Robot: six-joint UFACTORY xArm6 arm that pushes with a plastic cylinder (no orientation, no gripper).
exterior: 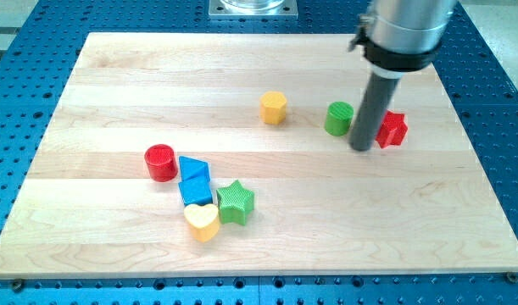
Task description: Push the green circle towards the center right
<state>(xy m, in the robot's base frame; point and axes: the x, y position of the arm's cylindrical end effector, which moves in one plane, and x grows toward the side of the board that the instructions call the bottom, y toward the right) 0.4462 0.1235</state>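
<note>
The green circle [338,118] is a short green cylinder standing on the wooden board [114,93], right of the middle in the upper half. My tip [361,148] rests on the board just to the circle's right and slightly below it, close to it or touching; I cannot tell which. A red block [393,129], star-like in shape, sits directly right of the rod, partly hidden by it.
A yellow hexagon [274,108] stands left of the green circle. At lower left sits a cluster: a red cylinder [160,162], a blue triangle [193,169], a blue cube [196,191], a green star [236,202] and a yellow heart [202,221].
</note>
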